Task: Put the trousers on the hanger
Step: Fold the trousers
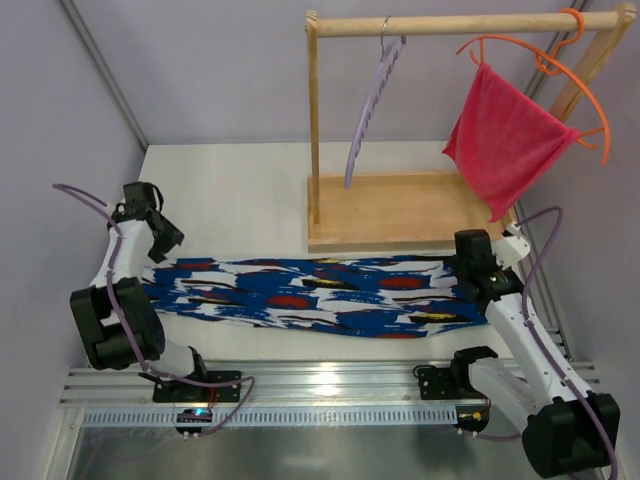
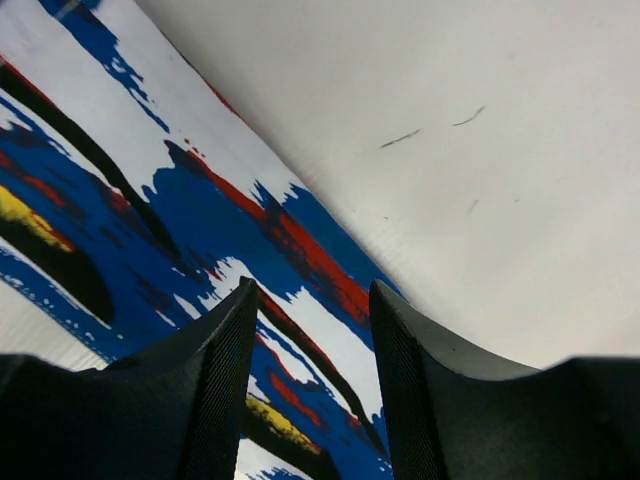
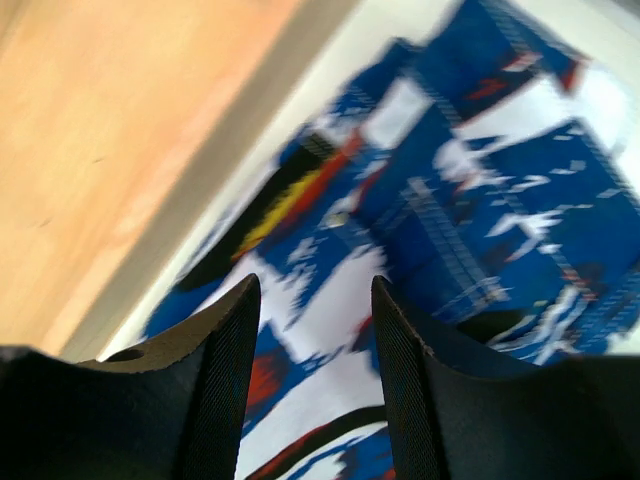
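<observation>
The trousers (image 1: 320,293), royal blue with white, red, black and yellow patches, lie flat and stretched left to right across the table in front of the rack. The lavender hanger (image 1: 370,105) with a wavy bar hangs by its silver hook from the wooden rail (image 1: 440,24). My left gripper (image 1: 165,245) is open and empty just above the trousers' left end (image 2: 200,250). My right gripper (image 1: 470,272) is open and empty above their right end (image 3: 440,190). Cloth shows between both pairs of fingers.
A wooden rack stands at the back on a flat base (image 1: 400,215), whose edge shows in the right wrist view (image 3: 90,150). An orange hanger (image 1: 560,70) on the rail carries a pink-red cloth (image 1: 505,135). An upright post (image 1: 313,130) stands left of the lavender hanger.
</observation>
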You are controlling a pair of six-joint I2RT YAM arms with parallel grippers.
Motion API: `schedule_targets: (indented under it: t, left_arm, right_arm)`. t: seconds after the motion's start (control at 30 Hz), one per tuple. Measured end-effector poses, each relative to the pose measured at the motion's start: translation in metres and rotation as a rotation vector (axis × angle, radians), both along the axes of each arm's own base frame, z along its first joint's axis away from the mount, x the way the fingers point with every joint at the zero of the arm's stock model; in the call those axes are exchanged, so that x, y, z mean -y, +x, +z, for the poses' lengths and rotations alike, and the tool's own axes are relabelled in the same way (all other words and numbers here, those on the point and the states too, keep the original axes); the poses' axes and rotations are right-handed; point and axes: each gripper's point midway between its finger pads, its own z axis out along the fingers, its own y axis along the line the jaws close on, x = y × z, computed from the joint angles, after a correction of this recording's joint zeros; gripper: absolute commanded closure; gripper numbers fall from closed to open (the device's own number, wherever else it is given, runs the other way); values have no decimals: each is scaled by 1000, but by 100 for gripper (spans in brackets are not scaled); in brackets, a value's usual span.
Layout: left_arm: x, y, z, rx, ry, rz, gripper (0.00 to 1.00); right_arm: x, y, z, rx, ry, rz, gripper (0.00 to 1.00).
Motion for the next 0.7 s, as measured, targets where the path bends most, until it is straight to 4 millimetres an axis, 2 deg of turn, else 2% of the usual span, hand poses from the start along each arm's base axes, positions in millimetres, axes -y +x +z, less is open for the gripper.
schedule_targets:
  t: [0.07,0.2,0.23,0.27,0.5,0.6,0.7]
  left_arm:
    - [3,-3,-24,-43,-44,9,50]
    - [9,-18,-87,-225,-128,19,50]
    - [11,-19,-96,-256,-151,24,51]
    - [9,-13,-94,-240,-158,24,51]
    - [5,-12,-93,-228,-249,97,51]
    - [5,-12,-93,-225,-251,100,51]
    - [5,-12,-92,-224,-251,102,51]
  right_arm:
    - [23,-14,-21,-47,13,-81,48]
    - [46,-36,-59,-157,56,-181,48]
    - [51,-42,-67,-184,69,-211,48]
    - [56,-46,-73,-204,84,-238,47]
    - [103,-68,-91,-286,195,-491,44]
    - [112,-71,-93,-295,244,-523,44]
    - [113,-70,-90,-316,252,-484,44]
